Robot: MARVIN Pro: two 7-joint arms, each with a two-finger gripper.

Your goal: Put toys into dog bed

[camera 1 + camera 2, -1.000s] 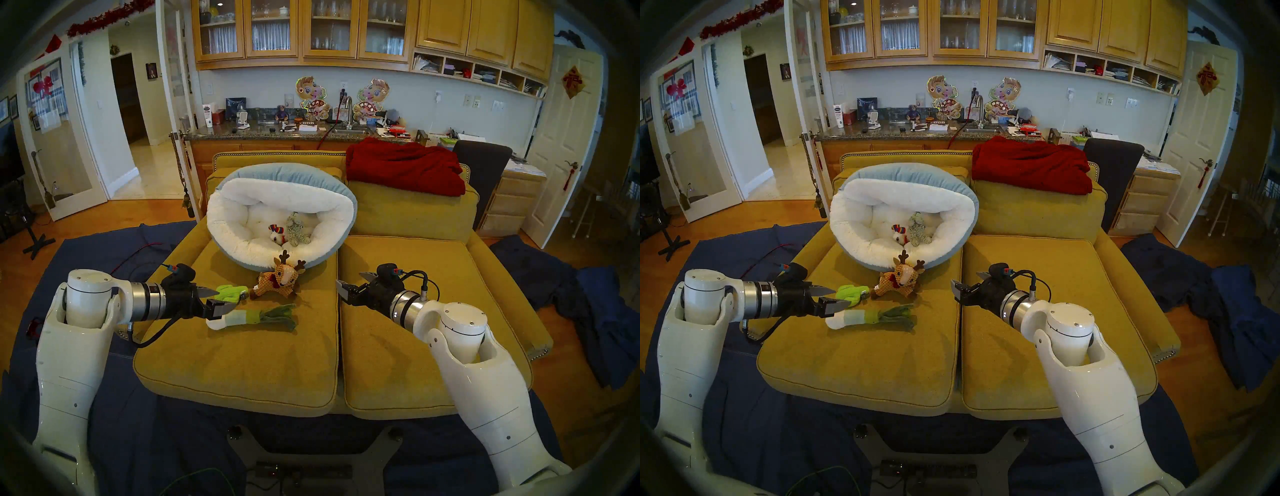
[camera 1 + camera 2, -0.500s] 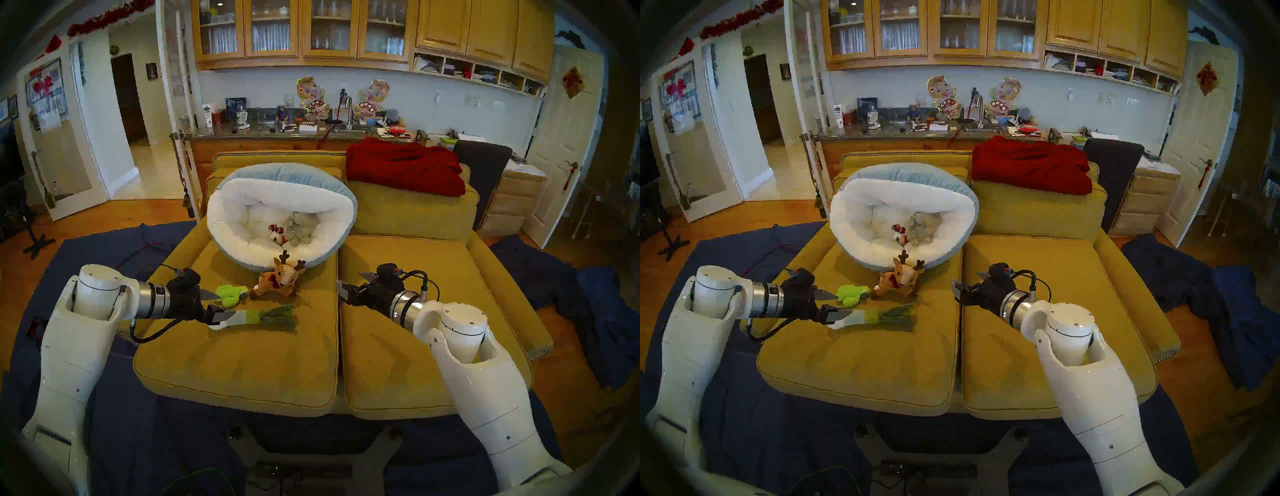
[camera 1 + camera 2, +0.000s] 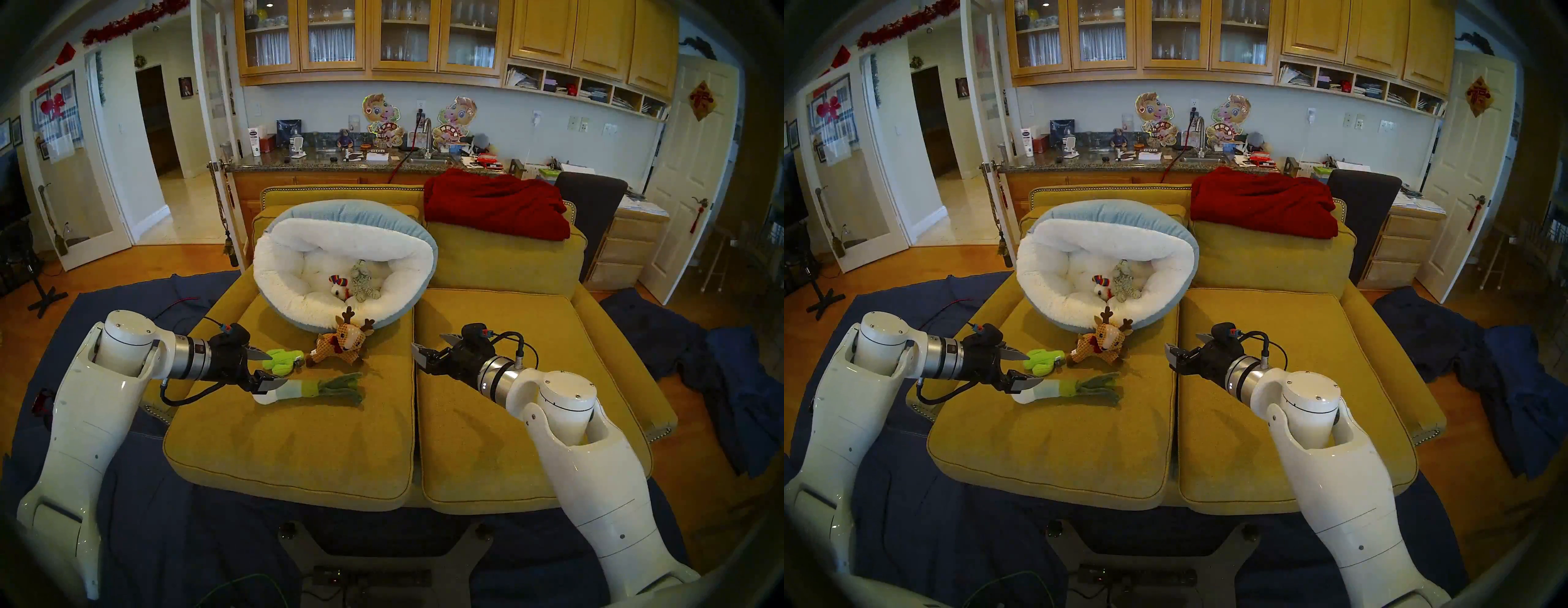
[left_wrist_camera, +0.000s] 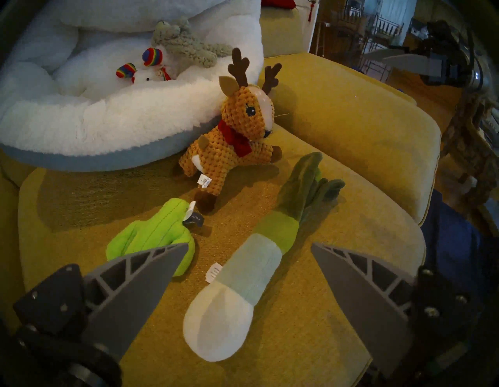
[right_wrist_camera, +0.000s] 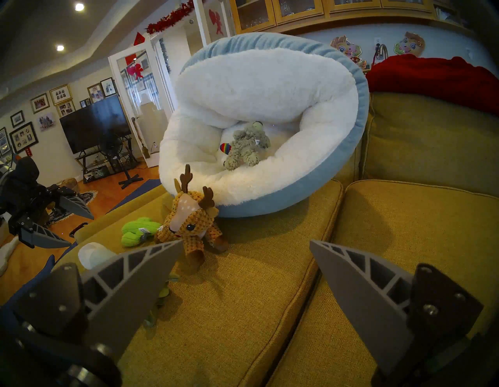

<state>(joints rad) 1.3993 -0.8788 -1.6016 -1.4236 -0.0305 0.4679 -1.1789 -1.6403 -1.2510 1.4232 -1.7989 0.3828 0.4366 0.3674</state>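
The dog bed (image 3: 407,254), white inside and light blue outside, leans on the sofa's back left. A white rainbow-eared animal (image 3: 338,286) and a grey-beige plush (image 3: 362,282) lie in it. The brown reindeer (image 3: 341,342) rests against its front rim. The lime cactus (image 3: 282,361) and the white-green leek (image 3: 314,388) lie on the left seat cushion. My left gripper (image 3: 278,368) is open, just above the leek's white end (image 4: 224,319), with the cactus (image 4: 151,235) beside its left finger. My right gripper (image 3: 426,341) is open and empty over the cushion seam, right of the reindeer (image 5: 191,224).
A red blanket (image 3: 496,204) is draped over the yellow sofa's (image 3: 297,446) right backrest. A dark chair (image 3: 594,199) stands behind the sofa. Dark blue cloth (image 3: 700,361) covers the floor around it.
My left arm's elbow has risen and swung inward, and the left gripper has tilted down a little toward the leek's white end. The toys and the right arm have not moved.
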